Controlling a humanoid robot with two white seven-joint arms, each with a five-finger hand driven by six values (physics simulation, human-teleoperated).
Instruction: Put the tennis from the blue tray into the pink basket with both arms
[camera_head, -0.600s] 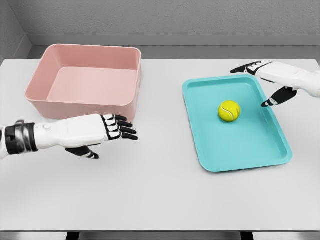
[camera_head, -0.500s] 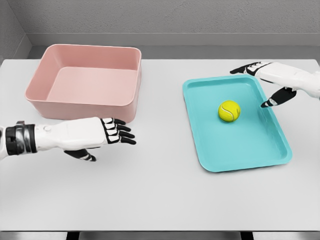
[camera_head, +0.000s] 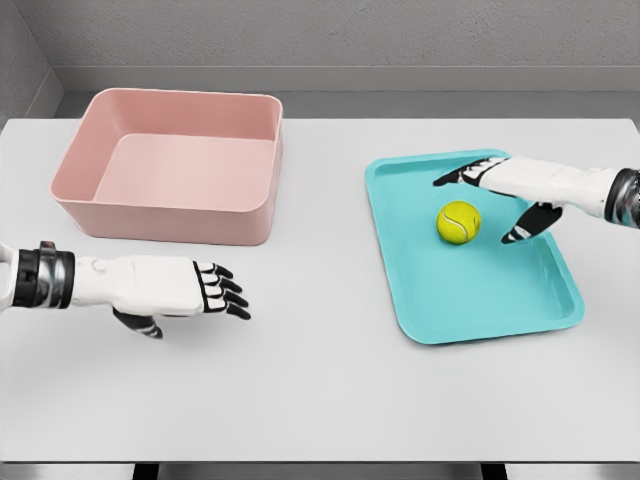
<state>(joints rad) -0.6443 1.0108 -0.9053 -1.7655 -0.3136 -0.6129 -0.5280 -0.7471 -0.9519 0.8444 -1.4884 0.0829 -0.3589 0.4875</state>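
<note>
Right hand (camera_head: 492, 190), fingers wide, brackets the ball (camera_head: 459, 222) on the tray (camera_head: 470, 300) for grasping; left hand (camera_head: 170, 290) open, idle near the basket (camera_head: 170, 205).

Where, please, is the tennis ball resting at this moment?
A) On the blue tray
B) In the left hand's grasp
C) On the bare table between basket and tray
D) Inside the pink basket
A: the tennis ball sits on the blue tray, with the right hand open close around it but not gripping.

No readable text, label, brand, number or sign on anything in view
</note>
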